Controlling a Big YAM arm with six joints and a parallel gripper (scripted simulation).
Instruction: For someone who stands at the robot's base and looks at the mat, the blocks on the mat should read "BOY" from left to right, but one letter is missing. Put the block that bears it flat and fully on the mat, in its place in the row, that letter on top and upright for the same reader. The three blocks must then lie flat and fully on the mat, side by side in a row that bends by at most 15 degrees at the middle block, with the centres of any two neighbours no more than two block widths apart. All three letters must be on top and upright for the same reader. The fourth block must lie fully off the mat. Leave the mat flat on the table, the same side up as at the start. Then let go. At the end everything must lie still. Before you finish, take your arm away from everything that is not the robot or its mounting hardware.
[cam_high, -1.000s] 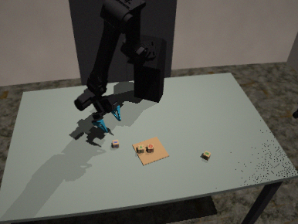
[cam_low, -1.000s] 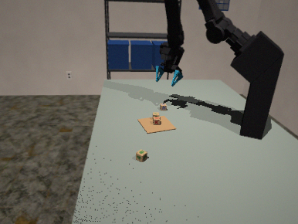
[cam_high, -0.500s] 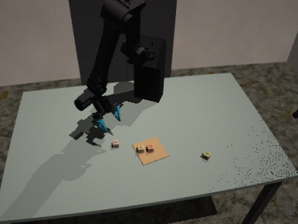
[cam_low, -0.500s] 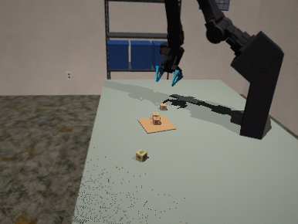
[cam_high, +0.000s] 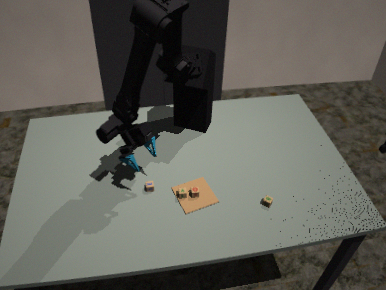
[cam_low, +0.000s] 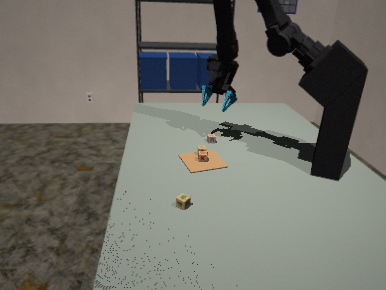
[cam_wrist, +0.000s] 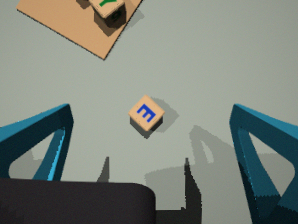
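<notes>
1. Block bearing the missing B: I cannot tell which it is. It should be one of the two small wooden cubes off the mat, the blue-E cube (cam_high: 150, 186) (cam_low: 211, 138) (cam_wrist: 146, 112) or the green-marked cube (cam_high: 268, 201) (cam_low: 183, 201); no B can be read on either.
2. The black gripper with blue fingers (cam_high: 147, 163) (cam_low: 214, 107) stands wide apart, above the table, with nothing between its fingers.
3. Key relation: the blue-E cube is much the nearer, low and a little ahead of the claw; the green-marked cube lies well apart, past the mat on the robot's left.
4. In the wrist view, the blue-E cube's corners, not its flat sides, point toward the fingers. A square grip would likely need a wrist turn before lowering.
5. On the square tan mat (cam_high: 202, 202) (cam_low: 215, 165) (cam_wrist: 90, 45), the wooden cube with a green Y (cam_high: 182, 192) (cam_low: 201, 148) (cam_wrist: 107, 6) sits on the robot's right of the wooden cube with a red O (cam_high: 195, 192) (cam_low: 202, 157) (cam_wrist: 84, 3). B belongs on O's other side, toward the robot's left.
6. E is on top of the nearer cube, so if B is on another face, it would need rolling before placement.
</notes>
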